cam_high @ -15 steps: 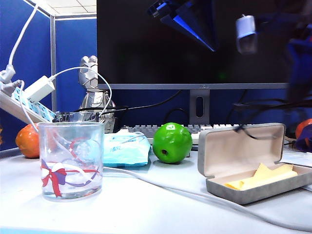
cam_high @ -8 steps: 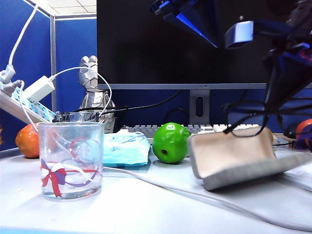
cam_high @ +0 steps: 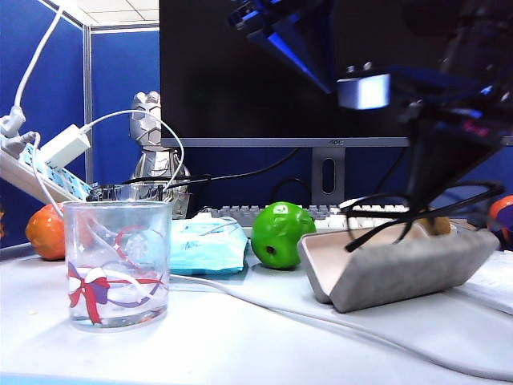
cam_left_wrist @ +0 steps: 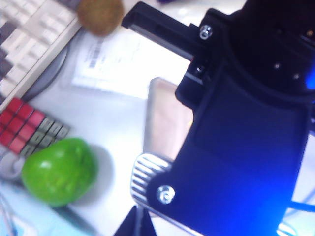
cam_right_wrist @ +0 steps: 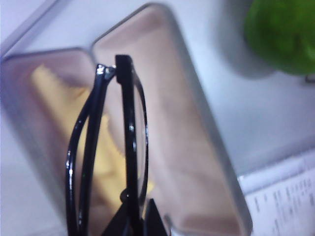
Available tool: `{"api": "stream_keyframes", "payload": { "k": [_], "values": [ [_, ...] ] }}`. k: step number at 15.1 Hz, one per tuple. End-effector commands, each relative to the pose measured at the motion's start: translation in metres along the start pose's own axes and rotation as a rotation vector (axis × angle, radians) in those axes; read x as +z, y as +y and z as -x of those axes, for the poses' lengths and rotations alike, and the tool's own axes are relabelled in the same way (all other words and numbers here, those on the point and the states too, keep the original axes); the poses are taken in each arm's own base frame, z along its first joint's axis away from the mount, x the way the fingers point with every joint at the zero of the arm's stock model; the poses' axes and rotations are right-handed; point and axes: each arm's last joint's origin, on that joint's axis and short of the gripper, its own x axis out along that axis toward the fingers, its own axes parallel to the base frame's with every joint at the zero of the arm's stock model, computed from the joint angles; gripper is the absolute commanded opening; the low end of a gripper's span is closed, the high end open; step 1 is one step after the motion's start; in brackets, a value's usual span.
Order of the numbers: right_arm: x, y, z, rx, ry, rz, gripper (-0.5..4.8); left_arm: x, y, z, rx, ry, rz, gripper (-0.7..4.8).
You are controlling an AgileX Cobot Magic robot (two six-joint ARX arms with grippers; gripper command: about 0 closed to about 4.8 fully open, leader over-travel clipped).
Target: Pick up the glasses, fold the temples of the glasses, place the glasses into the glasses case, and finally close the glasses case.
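Note:
The thin black glasses [cam_high: 401, 216] hang just over the open grey glasses case [cam_high: 401, 273], with my right gripper [cam_high: 437, 176] shut on them from above. In the right wrist view the glasses [cam_right_wrist: 129, 137] show edge-on above the beige lining [cam_right_wrist: 182, 147] and a yellow cloth [cam_right_wrist: 106, 162]. The temples [cam_right_wrist: 81, 162] lie close beside the frame front. The right gripper [cam_right_wrist: 135, 223] pinches the frame. My left gripper [cam_high: 317, 68] hovers high above the apple and case; its tips [cam_left_wrist: 140, 223] are shut on nothing. The right arm hides most of the case [cam_left_wrist: 165, 132] in the left wrist view.
A green apple [cam_high: 280, 234] sits just left of the case, then a light-blue tissue pack [cam_high: 207, 245] and a ribbon-printed drinking glass [cam_high: 116, 265]. A white cable [cam_high: 321, 317] crosses the table in front. A keyboard [cam_high: 240, 212] and a monitor stand behind; papers [cam_high: 497, 281] lie at right.
My right gripper has come down and to the left with the glasses, over the case. The case has slid left and turned, so its yellow cloth no longer shows in the exterior view.

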Motion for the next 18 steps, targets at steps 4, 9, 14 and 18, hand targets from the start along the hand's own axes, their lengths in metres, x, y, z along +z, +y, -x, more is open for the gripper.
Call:
{"api": "stream_keyframes", "payload": {
  "k": [4, 9, 14, 18],
  "values": [
    [-0.001, -0.004, -0.024, -0.025, -0.011, 0.085, -0.06, 0.009, -0.003, 0.004, -0.045, -0.091, -0.002, -0.04],
    [-0.009, 0.008, -0.038, -0.004, 0.013, 0.128, -0.06, 0.010, -0.003, 0.003, -0.044, -0.092, -0.001, -0.05],
    [-0.007, 0.006, -0.032, -0.073, 0.010, 0.146, -0.06, 0.008, 0.003, 0.003, -0.033, -0.089, 0.009, -0.04],
    [-0.005, 0.007, -0.023, -0.107, -0.001, 0.156, -0.06, 0.005, 0.016, 0.003, -0.006, -0.082, 0.034, -0.05]
  ]
}}
